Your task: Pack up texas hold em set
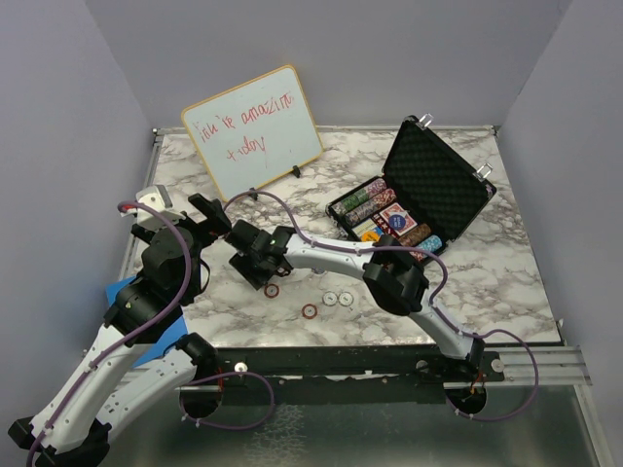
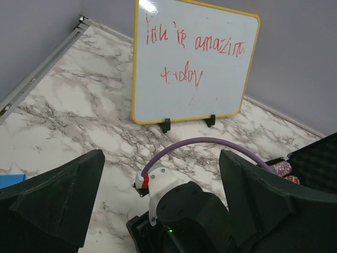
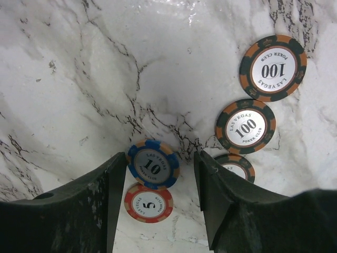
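Observation:
The black briefcase (image 1: 443,185) stands open at the back right, with rows of poker chips (image 1: 365,199) and a red card deck (image 1: 397,219) in its foam. Loose chips lie on the marble near the front: two red ones (image 1: 273,290) and two pale ones (image 1: 338,298). My right gripper (image 3: 159,155) hangs open over them. A blue 10 chip (image 3: 152,164) lies between its fingers against the left one, clear of the right one. A red 5 chip (image 3: 148,203) sits just below, and 100 chips (image 3: 245,126) lie to the right. My left gripper (image 2: 162,158) is wide open and empty above the right arm's wrist.
A yellow-framed whiteboard (image 1: 253,131) with red writing stands at the back left on two black feet. A blue object (image 1: 127,292) lies under the left arm at the table's left edge. The right arm's purple cable (image 2: 210,142) arcs across in front of the left gripper.

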Motion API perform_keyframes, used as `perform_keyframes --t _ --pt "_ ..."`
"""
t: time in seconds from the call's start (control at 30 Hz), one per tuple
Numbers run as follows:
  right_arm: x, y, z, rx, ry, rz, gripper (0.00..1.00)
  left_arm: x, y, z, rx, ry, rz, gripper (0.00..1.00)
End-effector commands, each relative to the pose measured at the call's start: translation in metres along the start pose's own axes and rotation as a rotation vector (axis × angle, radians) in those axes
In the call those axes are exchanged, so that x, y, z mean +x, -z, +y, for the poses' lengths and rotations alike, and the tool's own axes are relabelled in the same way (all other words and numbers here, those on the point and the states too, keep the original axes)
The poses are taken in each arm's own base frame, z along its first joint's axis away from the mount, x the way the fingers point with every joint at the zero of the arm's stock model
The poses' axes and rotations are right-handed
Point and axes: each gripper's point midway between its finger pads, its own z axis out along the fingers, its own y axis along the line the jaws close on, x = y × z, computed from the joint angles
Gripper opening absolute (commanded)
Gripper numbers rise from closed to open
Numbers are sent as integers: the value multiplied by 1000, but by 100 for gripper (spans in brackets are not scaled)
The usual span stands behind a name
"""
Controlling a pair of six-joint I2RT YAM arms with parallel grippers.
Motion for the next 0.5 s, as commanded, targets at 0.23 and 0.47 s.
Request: perform_keyframes --t 0.23,0.47 --pt "42 -1 17 -10 126 138 59 3 -1 5 -21 -7 0 99" --pt "45 -12 10 44 120 153 59 3 -1 5 -21 -7 -1 99"
